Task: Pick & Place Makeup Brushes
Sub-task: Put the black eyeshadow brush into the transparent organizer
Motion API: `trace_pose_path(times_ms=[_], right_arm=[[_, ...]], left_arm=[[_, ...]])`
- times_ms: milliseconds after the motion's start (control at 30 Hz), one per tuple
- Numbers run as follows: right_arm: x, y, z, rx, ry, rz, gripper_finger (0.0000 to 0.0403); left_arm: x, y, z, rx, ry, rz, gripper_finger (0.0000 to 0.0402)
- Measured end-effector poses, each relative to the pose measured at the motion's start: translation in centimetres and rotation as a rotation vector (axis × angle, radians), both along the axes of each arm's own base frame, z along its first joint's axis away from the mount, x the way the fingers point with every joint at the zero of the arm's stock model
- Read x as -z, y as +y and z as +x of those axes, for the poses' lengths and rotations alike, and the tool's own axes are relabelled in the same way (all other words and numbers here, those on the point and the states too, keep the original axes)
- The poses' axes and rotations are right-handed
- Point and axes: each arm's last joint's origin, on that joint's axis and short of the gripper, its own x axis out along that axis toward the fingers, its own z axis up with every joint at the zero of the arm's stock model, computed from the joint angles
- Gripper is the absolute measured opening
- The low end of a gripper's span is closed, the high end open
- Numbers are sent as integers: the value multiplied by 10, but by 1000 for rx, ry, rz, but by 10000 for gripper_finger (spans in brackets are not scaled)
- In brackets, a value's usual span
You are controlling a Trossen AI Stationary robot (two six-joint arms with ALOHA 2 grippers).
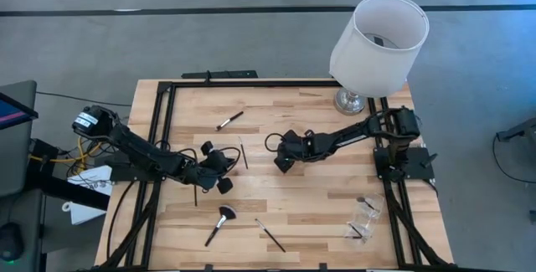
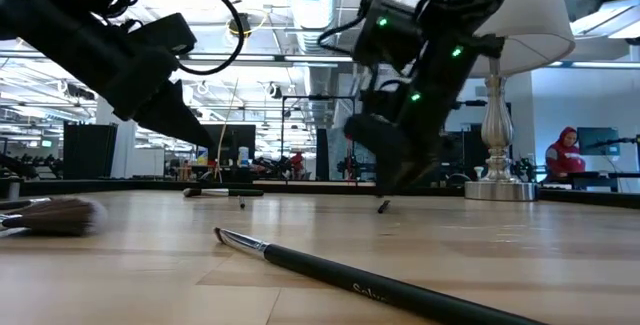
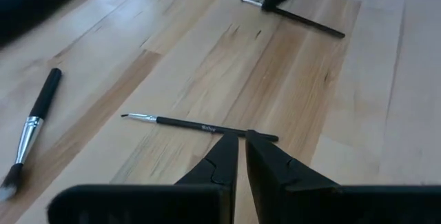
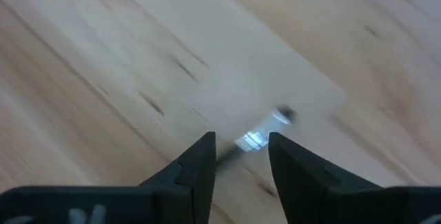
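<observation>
Right gripper (image 4: 240, 156) hung with jaws apart over a silver-ferruled brush (image 4: 253, 140) on the table (image 1: 335, 213), left gripper (image 3: 241, 156) jaws closed and empty, so I figured that skinny handle could easily roll or slip out.

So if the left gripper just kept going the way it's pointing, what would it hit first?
Probably the thin black brush lying crosswise right ahead of the left gripper; its nearly closed fingertips seem almost over the handle, though how high they are is unclear.
</observation>
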Motion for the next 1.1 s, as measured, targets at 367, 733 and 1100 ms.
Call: trace_pose_path(times_ms=[367, 733, 1100], right_arm=[[8, 2, 0, -11, 35, 19, 99], [9, 14, -8, -171, 163, -27, 97], [5, 16, -16, -198, 226, -2, 97]], left_arm=[[9, 3, -7, -2, -2, -3, 28], [9, 3, -7, 6, -9, -11, 28], [8, 3, -6, 6, -12, -12, 28]])
